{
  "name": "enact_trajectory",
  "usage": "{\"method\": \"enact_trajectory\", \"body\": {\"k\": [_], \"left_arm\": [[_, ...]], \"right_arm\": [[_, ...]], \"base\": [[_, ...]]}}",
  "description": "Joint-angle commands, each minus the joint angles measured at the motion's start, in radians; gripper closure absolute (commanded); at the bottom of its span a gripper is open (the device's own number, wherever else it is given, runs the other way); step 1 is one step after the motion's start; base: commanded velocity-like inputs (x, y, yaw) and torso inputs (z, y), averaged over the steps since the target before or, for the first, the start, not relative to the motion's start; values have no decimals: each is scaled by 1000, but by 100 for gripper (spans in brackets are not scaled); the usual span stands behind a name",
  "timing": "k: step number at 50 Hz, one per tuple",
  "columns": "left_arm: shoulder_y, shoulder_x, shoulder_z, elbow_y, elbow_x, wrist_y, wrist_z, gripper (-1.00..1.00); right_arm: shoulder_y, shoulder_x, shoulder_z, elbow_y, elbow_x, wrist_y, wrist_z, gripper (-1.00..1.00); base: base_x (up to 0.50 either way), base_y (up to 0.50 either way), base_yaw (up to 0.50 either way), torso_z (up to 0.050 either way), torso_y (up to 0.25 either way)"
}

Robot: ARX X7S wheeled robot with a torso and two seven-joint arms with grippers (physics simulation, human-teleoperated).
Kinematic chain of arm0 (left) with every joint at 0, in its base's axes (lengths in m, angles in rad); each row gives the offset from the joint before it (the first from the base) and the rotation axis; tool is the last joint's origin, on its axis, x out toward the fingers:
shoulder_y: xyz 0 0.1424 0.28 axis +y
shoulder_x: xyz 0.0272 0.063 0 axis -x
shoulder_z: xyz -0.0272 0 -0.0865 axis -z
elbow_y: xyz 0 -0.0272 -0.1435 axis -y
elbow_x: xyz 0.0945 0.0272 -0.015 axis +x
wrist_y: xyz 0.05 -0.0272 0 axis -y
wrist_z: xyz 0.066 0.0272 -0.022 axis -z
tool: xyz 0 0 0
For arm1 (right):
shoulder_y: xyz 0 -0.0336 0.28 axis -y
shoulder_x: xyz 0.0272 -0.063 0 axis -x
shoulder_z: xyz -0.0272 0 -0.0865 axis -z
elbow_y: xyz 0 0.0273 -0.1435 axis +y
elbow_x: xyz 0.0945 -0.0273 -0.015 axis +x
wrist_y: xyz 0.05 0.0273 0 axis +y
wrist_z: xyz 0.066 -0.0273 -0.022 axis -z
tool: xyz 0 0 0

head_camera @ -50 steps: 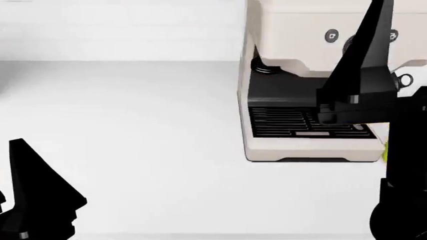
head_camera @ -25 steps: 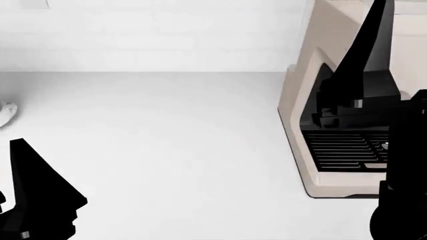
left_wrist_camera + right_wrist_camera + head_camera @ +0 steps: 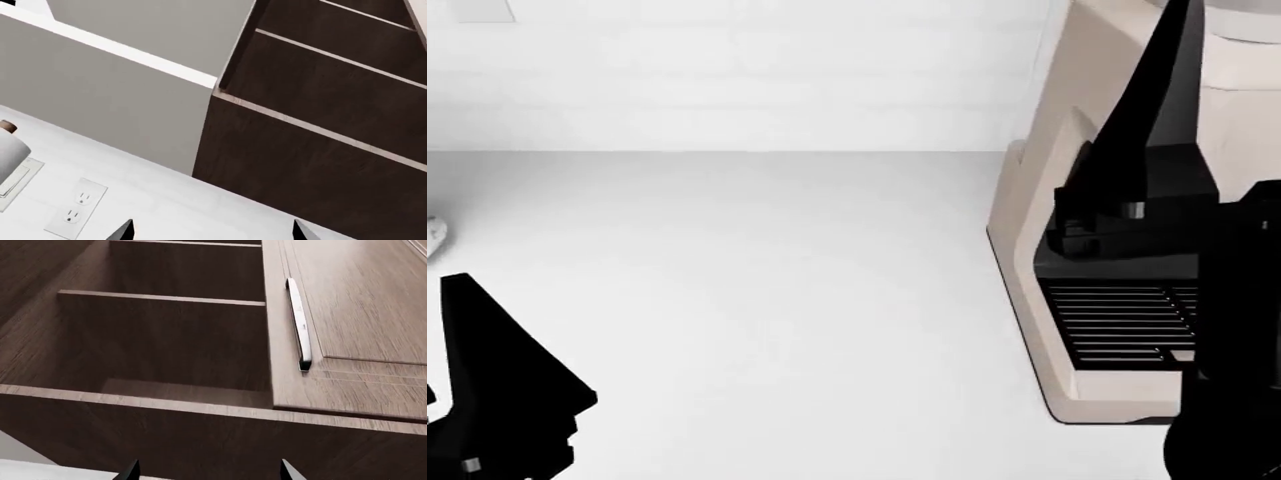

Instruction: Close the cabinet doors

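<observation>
The open wooden cabinet [image 3: 167, 340] fills the right wrist view, its shelves bare, with one door [image 3: 353, 325] and bar handle [image 3: 299, 325] closed just beyond the right claw [image 3: 208, 471], spread wide, holding nothing. The left claw [image 3: 212, 231], equally agape, faces the cabinet's dark side

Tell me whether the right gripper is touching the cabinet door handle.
Apart. In the right wrist view the right gripper sits well short of the handle, with cabinet frame between.

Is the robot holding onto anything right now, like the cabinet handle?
Nothing is held. The right gripper has parted tips short of the cabinet door handle; the left gripper faces the cabinet, also empty.
</observation>
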Motion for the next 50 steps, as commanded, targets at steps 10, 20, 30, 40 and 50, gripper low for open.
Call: {"method": "enact_trajectory", "body": {"k": [10,20,30,40,50], "left_arm": [[-148,-530,-428,446,-706,-115,-488,-100],[-358,-661,-440,350,-822,-105,-563,-100],[-865,-772,-190,261,-856,-210,-651,-100],[-1674,-623,206,106,-872,-620,-616,-100],[-1881,-461,418,95,-815,-811,-538,-100]], "right_arm": [[9,-5,11,15,16,7,6,-100],[0,2,25,20,28,-4,7,-100],[11,-22,2,55,11,-9,-5,-100],[4,-26,-5,72,7,-21,-14,-100],[-6,-26,-5,82,10,-34,-21,-100]], "base": [[0,0,0,0,0],[0,0,0,0,0],[0,0,0,0,0],[0,0,0,0,0],[0,0,0,9,5]]}}
